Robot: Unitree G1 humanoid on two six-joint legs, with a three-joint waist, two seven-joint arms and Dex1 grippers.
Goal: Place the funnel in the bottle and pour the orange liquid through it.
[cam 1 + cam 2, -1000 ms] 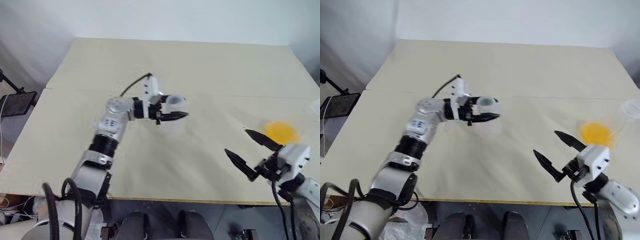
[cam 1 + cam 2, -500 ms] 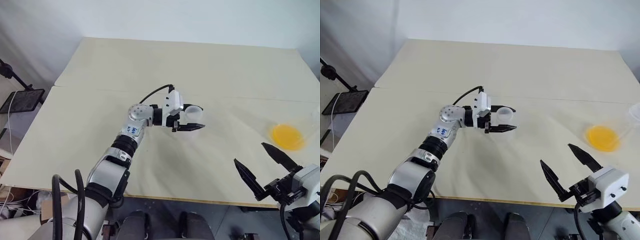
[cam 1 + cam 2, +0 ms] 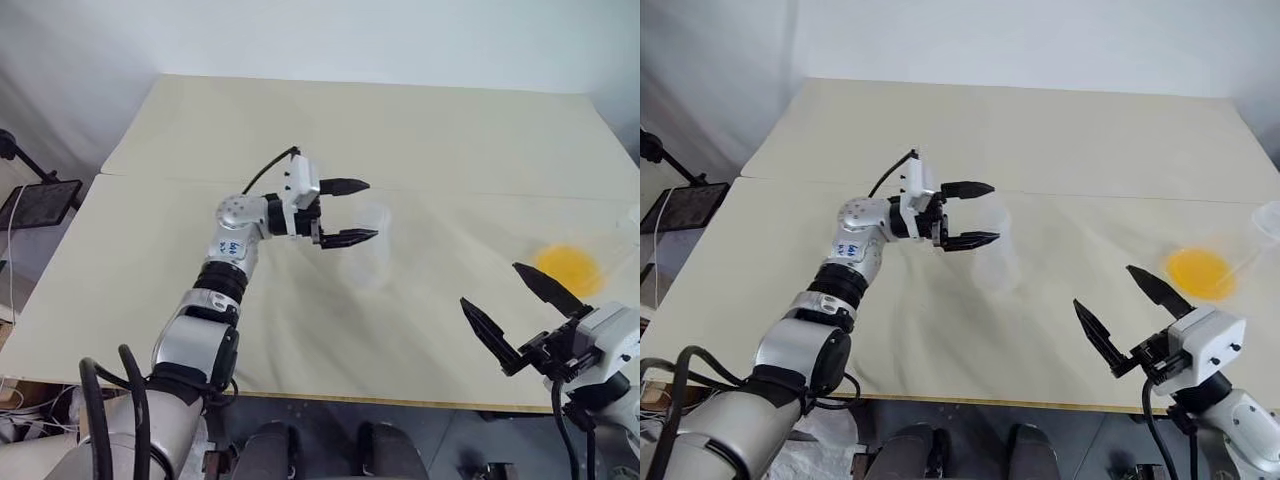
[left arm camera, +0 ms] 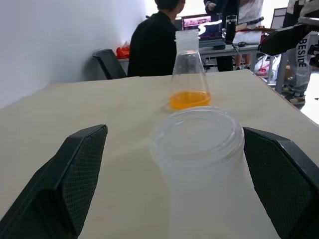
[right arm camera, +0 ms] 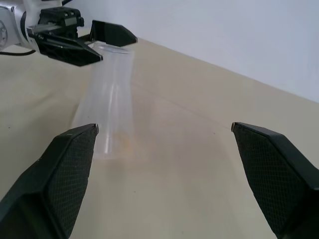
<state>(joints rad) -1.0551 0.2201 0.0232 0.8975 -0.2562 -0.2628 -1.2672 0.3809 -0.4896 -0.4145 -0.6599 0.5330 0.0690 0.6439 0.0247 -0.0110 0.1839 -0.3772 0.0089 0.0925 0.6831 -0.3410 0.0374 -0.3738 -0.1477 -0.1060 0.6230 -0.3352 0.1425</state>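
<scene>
Fingers of the left gripper (image 3: 352, 211) stand spread wide, one on each side of the rim of a tall clear wide-mouthed vessel (image 3: 368, 250); in the left wrist view there is a gap between the left finger and the vessel (image 4: 204, 169), so nothing is clamped. That vessel stands upright on the beige table (image 3: 400, 130) and looks empty, a frosted shape that widens towards its base, with a ridged mouth.

Taking the vessel as the landmark: the bottle (image 4: 189, 74) stands beyond it along the line of the left gripper, well apart from it and towards the robot's right. The bottle is a clear flask, wide at the base and narrow at the neck, upright, with the orange liquid (image 4: 189, 99) lying in its bottom. From the head cameras the liquid (image 3: 565, 266) reads as an orange patch near the table's right edge.

The right gripper (image 3: 515, 312) hangs well to the right of the vessel and nearer the table's front edge, close to the bottle but apart from it. Its two black fingers are splayed wide and grip nothing.

Behind the bottle, past the table's end, a person in dark clothing (image 4: 158, 42) sits facing away.
</scene>
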